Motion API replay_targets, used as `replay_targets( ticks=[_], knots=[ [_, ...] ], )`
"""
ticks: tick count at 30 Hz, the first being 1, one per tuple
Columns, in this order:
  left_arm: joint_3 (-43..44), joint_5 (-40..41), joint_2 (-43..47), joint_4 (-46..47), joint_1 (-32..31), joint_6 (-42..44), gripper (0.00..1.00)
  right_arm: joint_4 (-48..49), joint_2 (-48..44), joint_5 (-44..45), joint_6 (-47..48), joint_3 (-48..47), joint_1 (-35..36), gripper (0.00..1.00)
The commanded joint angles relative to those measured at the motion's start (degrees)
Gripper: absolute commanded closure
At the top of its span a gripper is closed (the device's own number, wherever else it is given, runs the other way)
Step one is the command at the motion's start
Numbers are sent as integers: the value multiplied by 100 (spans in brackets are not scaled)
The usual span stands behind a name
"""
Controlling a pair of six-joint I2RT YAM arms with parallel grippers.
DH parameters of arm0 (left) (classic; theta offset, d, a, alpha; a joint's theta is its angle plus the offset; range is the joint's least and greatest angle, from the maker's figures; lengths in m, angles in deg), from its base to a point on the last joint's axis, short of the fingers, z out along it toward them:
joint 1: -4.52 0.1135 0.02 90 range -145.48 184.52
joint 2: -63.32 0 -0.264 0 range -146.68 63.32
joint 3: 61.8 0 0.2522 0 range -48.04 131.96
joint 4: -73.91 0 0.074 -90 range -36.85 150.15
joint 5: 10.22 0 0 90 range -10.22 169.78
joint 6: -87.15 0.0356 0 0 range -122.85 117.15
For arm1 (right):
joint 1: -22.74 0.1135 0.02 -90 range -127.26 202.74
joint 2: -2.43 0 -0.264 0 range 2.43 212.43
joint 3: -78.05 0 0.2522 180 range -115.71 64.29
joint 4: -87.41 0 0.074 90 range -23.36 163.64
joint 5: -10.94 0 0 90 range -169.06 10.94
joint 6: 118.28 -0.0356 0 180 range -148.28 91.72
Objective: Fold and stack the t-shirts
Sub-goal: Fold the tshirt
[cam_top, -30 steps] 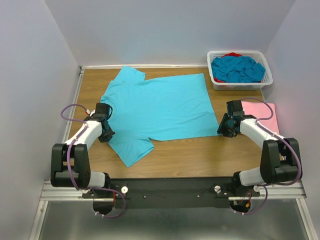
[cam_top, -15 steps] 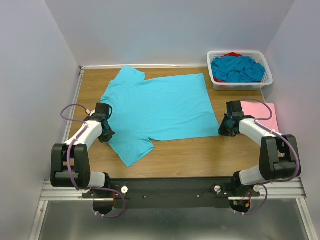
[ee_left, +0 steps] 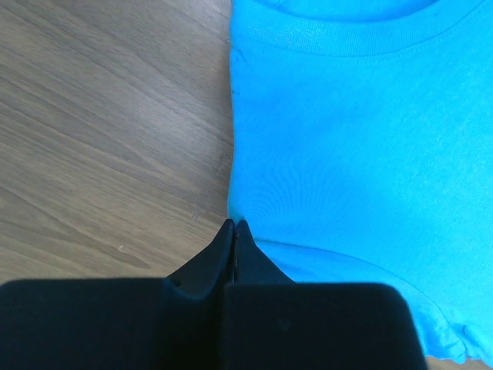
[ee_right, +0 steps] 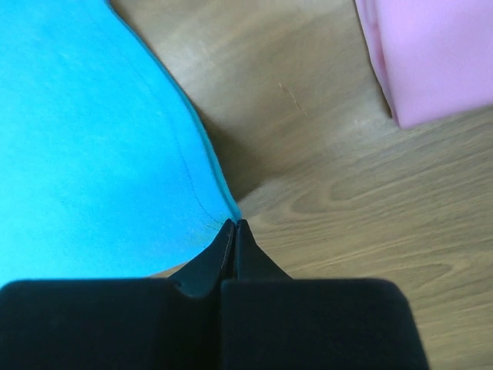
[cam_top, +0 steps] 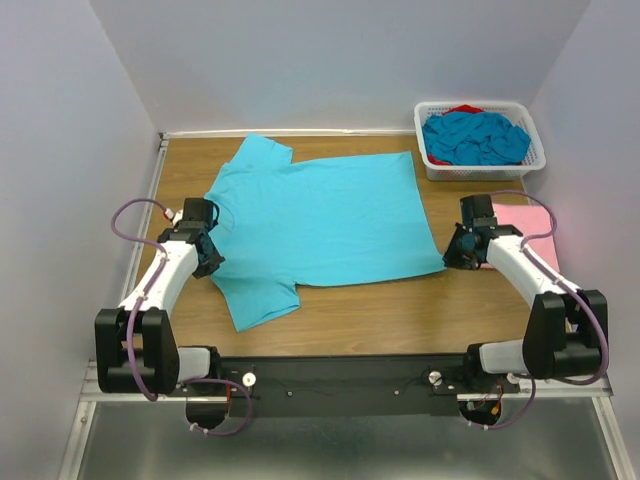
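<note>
The spread t-shirt (cam_top: 320, 215) is lying flat on the surface (cam_top: 400, 310), to the left of the basket (cam_top: 432, 165) and a little nearer the arms than it, with its collar pointing away from the basket. The left claw (ee_left: 233, 227) is pinching together on the shirt's shoulder edge, at the end farthest from the basket. The right claw (ee_right: 233, 225) is clamping shut on the near hem corner, at the end closest to the basket. A folded pink t-shirt (ee_right: 439, 54) is resting just in front of the basket, close beside the right claw but apart from it, and crumpled t-shirts (cam_top: 475, 138) are sitting inside the basket. The step in hand is looking like the first lengthwise fold, carrying the near long edge over toward the far one. To do it well, the 2 claws should be rising together, only enough to clear the cloth, and holding the edge taut so it is not sagging. They should then be travelling away from the arms at 1 pace and laying the edge down parallel to the far side. Both pinches are sitting at the very edge of the cloth, so any jerk is risking a slip.
</note>
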Motion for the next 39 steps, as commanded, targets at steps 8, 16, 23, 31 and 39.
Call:
replay_targets(
  ticks=[8,16,23,31,39],
  knots=[
    [914,156,-558,30,58,257,100,-409,926,-99,394,-1509,-50,99],
    [1749,278,-1507,259,58,416,100,-401,1849,58,508,-2484,-50,99],
    [2663,674,-2175,171,58,600,100,-374,2439,155,491,-2898,-50,99],
    [3271,823,-2817,153,58,741,100,-295,2869,182,499,-3285,-49,99],
    [3306,876,-2958,232,58,706,100,-251,3133,-20,517,-3637,-41,99]
  ],
)
